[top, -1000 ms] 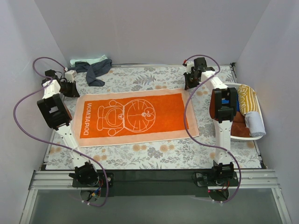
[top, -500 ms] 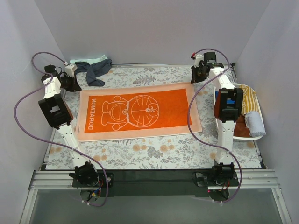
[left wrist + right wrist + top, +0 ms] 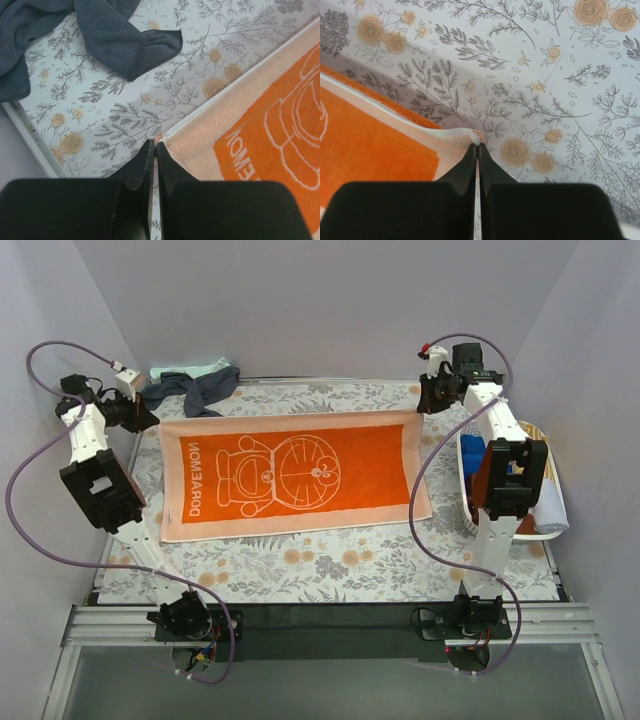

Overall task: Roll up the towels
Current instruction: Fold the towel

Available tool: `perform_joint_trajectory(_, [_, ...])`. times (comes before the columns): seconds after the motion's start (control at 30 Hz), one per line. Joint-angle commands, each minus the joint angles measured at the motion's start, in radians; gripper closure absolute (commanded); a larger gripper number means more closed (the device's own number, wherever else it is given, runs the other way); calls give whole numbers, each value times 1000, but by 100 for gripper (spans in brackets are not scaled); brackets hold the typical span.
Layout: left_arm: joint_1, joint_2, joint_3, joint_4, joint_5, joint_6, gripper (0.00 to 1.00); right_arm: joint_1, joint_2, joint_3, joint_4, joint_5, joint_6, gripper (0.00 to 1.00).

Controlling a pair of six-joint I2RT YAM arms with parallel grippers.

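orange towel (image 3: 290,475) lies spread flat on the surface (image 3: 340,555), just beside the white basket (image 3: 556,528) on its left-arm side; your left tool (image 3: 154,150) and right tool (image 3: 476,147) are each pinched tight on one far corner of it. soft, light terry, likely to sag and drag, so hold the hemmed corners and move both together. the bare strip nearer you than the basket looks like open room; the navy towel (image 3: 200,392) heaps well apart from the basket, at the far edge.
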Motion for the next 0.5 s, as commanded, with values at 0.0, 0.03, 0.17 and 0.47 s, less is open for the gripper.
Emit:
perform_joint_trajectory(0.0, [49, -109, -38, -136, 65, 179, 100, -16, -98, -81, -14, -22, -48, 99])
perform_joint_trajectory(0.03, [55, -132, -61, -160, 69, 210, 100, -20, -112, -98, -20, -25, -51, 99])
perform_joint_trajectory(0.17, [95, -204, -147, -295, 54, 404, 100, -26, -207, -196, -47, -48, -79, 99])
perform_joint_trajectory(0.47, [110, -417, -492, -392, -96, 647, 100, -24, -350, -496, -83, -39, -162, 99])
